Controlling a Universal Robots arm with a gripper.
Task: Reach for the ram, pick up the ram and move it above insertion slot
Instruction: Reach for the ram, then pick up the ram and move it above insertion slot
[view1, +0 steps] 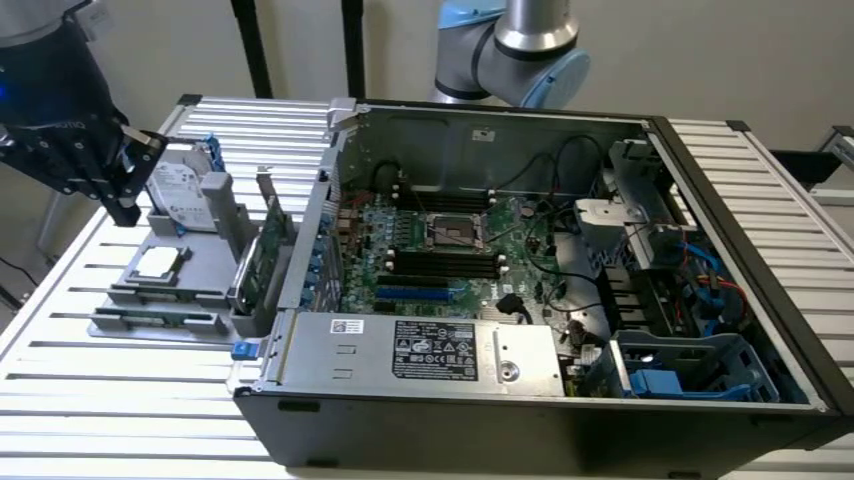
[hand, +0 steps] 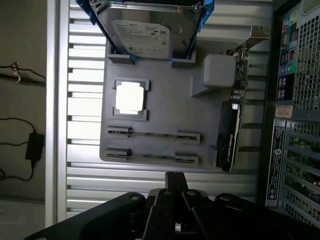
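Below the pincer, well apart, the ram stands on edge in a grey tray: a long, thin strip, its long axis parallel to the bench slats. The pincer is narrow, tips together, holding nothing.

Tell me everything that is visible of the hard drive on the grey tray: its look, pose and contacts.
The hard drive is a silver metal box with a white label on its broad face, held in a blue plastic frame. It stands on edge, leaning, in grey brackets at one end of the grey tray, outside the computer case. The gripper hangs near it at the exterior view's left.
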